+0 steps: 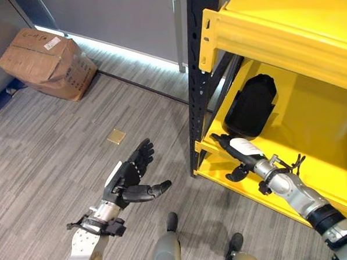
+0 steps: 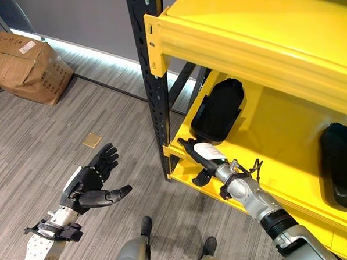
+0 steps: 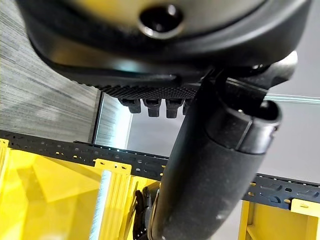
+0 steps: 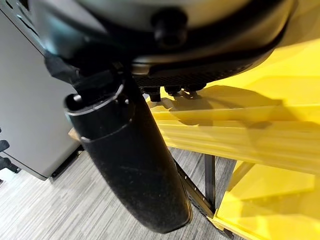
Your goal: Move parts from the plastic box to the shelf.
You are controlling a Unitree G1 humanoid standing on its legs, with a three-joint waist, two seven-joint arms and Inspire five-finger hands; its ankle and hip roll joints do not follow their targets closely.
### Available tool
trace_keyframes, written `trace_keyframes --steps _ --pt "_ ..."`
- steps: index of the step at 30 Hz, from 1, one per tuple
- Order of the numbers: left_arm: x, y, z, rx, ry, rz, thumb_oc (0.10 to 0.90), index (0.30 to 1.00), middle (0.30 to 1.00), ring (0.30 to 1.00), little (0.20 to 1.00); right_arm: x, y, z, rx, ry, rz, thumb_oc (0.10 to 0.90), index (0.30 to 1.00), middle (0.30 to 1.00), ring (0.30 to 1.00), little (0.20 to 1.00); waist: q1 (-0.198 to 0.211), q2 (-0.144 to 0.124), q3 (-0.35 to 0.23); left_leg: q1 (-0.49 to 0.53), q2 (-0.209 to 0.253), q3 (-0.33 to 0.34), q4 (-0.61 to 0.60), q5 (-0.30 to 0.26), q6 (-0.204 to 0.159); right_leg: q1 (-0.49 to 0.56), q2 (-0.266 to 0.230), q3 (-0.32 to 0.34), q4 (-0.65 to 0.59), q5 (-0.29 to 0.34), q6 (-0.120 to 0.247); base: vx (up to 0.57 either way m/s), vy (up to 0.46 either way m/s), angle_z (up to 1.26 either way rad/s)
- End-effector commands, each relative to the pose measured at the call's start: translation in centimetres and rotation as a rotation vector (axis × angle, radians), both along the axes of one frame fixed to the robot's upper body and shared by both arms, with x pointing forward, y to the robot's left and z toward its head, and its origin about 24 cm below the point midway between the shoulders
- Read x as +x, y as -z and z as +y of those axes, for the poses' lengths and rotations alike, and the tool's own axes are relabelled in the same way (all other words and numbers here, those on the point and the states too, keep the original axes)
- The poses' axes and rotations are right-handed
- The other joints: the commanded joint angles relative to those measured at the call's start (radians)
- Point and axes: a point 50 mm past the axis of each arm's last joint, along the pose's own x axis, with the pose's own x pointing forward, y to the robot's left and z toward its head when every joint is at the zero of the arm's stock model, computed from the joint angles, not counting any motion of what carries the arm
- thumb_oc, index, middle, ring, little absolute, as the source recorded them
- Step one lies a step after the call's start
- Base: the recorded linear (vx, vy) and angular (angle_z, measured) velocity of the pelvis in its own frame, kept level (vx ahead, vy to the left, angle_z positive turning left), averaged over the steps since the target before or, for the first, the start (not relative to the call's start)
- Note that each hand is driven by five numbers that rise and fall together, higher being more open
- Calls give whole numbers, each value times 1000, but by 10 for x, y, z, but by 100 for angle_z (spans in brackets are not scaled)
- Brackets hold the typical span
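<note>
The yellow shelf [image 2: 290, 129] already carries two black parts [image 2: 218, 110], laid flat on its middle tier. The right hand [image 2: 201, 155] reaches over that tier's front lip, fingers straight and empty (likely just unloaded); the left hand [image 1: 129, 178] idles outside the shelf, fingers relaxed, empty.

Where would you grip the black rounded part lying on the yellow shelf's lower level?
Judging by pose, take the black rounded part across its narrower width, near the rounded end facing the yellow shelf front edge. Come from the open front; the upper level overhangs it. The right hand is already beside it.
</note>
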Motion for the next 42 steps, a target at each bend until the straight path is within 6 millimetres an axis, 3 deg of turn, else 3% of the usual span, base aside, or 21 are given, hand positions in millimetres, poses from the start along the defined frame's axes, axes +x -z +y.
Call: trace_keyframes --steps 1,42 --pt "8 -37 -5 -1 68 -200 900 1000 1000 1000 1000 19 -32 -20 -1 88 -126 900 1000 1000 1000 1000 -4 10 -55 7 28 80 95 -120 24 -48 -20 -8 194 -146 -15 0 0 0" --pt "14 -37 -10 1 96 -187 900 1000 1000 1000 1000 42 -61 -38 -87 115 -148 900 1000 1000 1000 1000 2 36 -41 5 33 66 115 -120 15 -59 -35 -4 227 -152 -24 0 0 0"
